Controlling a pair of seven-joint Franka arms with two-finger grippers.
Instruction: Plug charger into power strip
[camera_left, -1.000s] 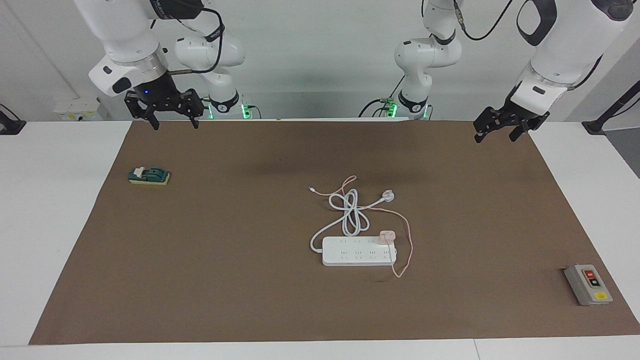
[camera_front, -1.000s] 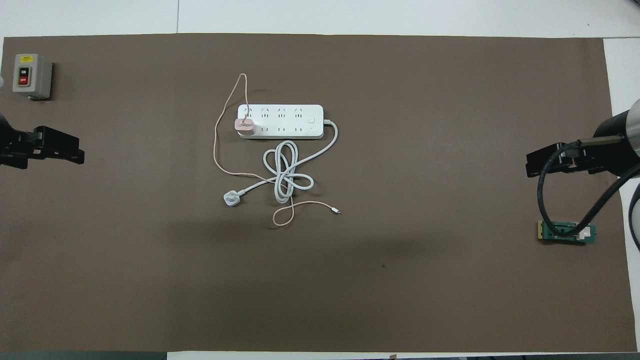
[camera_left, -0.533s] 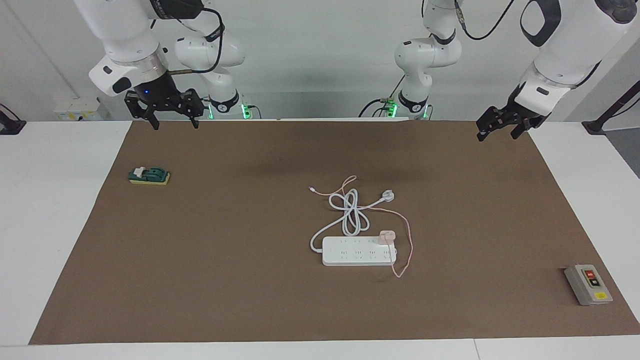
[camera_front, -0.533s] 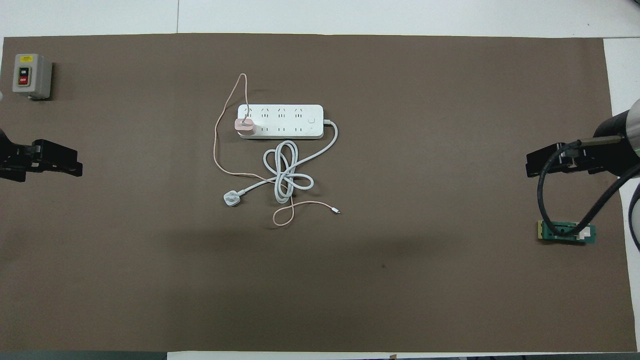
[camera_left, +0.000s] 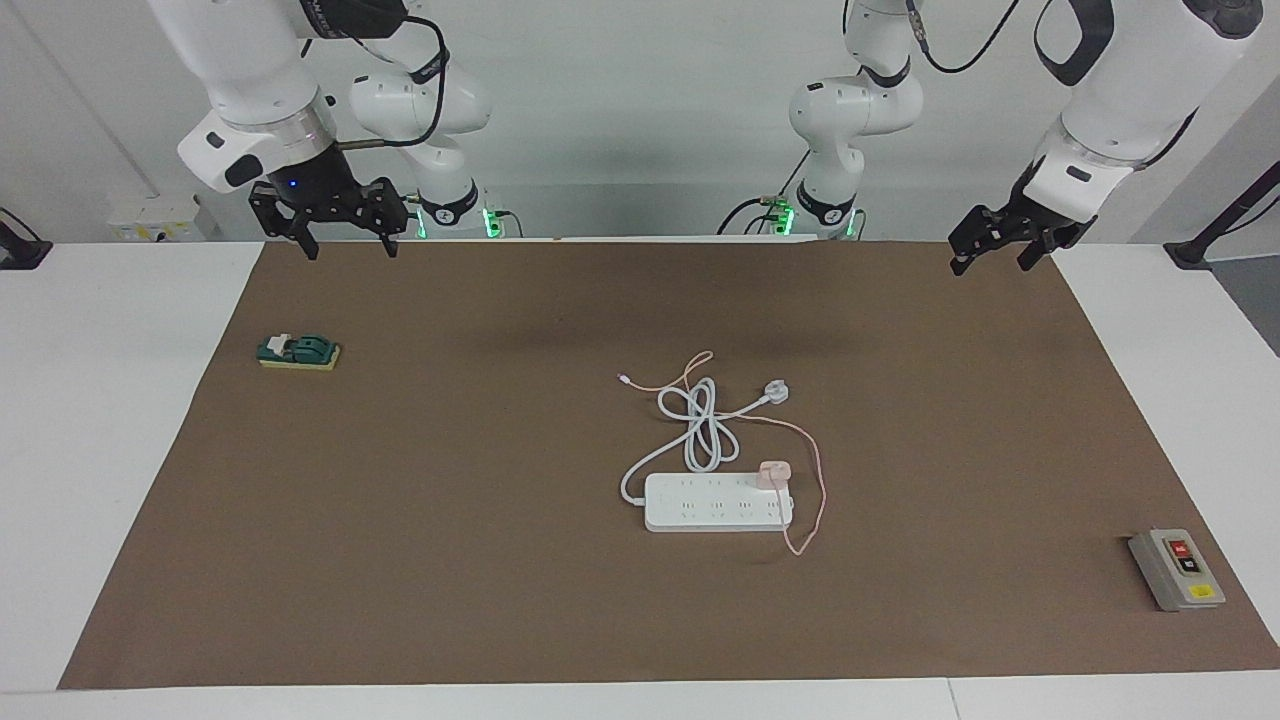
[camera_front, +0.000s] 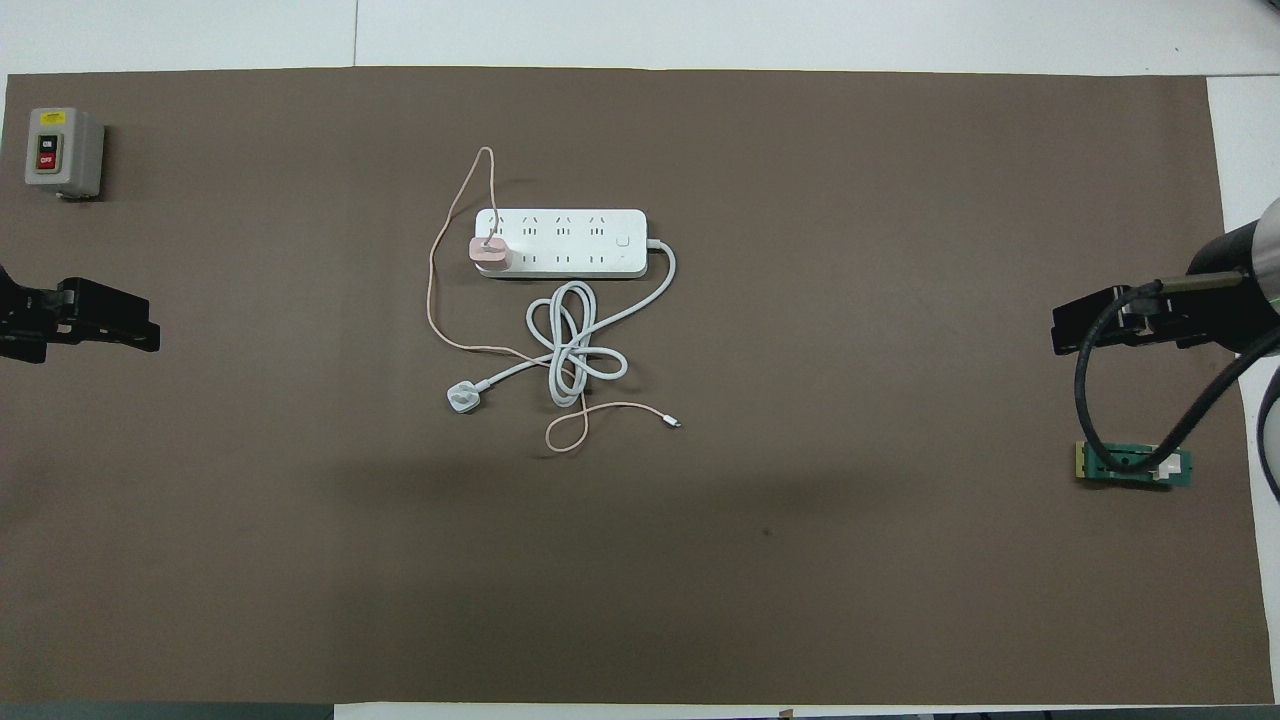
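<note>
The white power strip (camera_left: 715, 505) lies on the brown mat, also in the overhead view (camera_front: 570, 245). The pale pink charger (camera_left: 774, 473) sits on the strip's socket face at the end toward the left arm, in the row nearer to the robots; it also shows from above (camera_front: 491, 252). Its thin pink cable (camera_left: 820, 490) loops around that end. My left gripper (camera_left: 990, 266) hangs open and empty over the mat's edge at the left arm's end. My right gripper (camera_left: 352, 250) hangs open and empty over the mat's edge at the right arm's end.
A grey box with a red and black switch and a yellow label (camera_left: 1176, 570) stands at the left arm's end. A green switch block (camera_left: 298, 352) lies at the right arm's end. The strip's coiled thick cord and round white plug (camera_left: 777, 391) lie nearer to the robots than the strip.
My left gripper has drawn back a little toward the robots. The right arm, charger and strip have not moved.
</note>
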